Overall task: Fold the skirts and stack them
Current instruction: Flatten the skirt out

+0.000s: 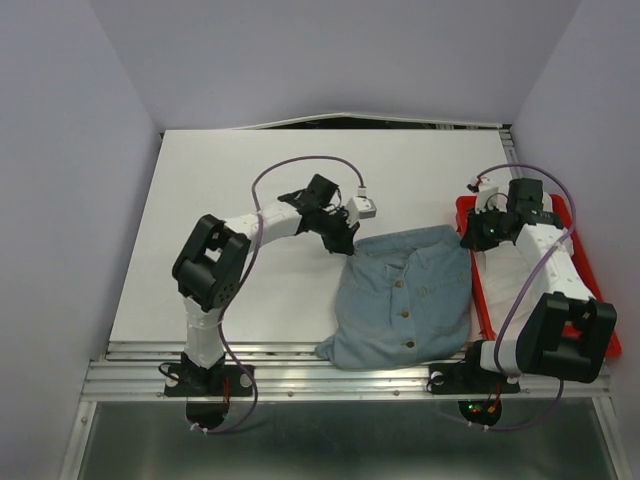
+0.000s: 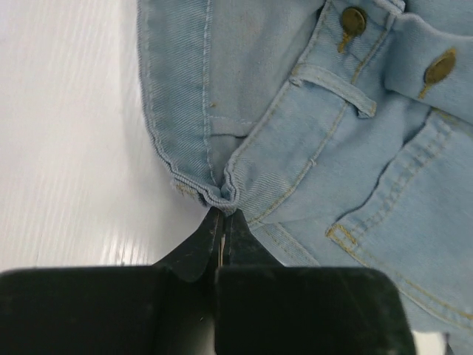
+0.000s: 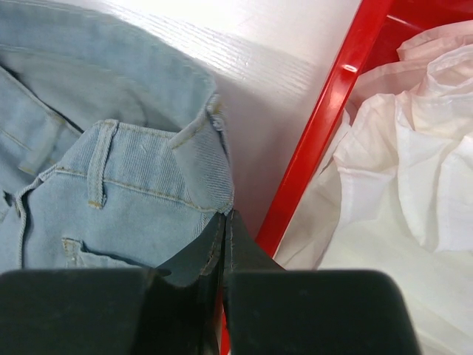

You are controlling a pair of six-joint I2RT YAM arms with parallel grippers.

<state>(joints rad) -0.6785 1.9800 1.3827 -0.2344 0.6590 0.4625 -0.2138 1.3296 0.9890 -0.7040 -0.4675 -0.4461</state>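
Observation:
A light-blue denim skirt [image 1: 405,295] with brass buttons lies on the white table, its lower edge at the near table edge. My left gripper [image 1: 345,240] is shut on the skirt's top left corner; in the left wrist view the pinched, bunched waistband [image 2: 225,194] sits at the gripper's tips [image 2: 224,214]. My right gripper [image 1: 468,238] is shut on the skirt's top right corner; in the right wrist view the waistband corner [image 3: 214,177] with a belt loop runs into the gripper's tips [image 3: 225,216].
A red plastic tray [image 1: 590,290] stands at the right of the table, its rim [image 3: 332,118] close beside my right gripper, with white cloth [image 3: 414,148] inside. Grey walls close in on both sides. A metal rail runs along the near edge.

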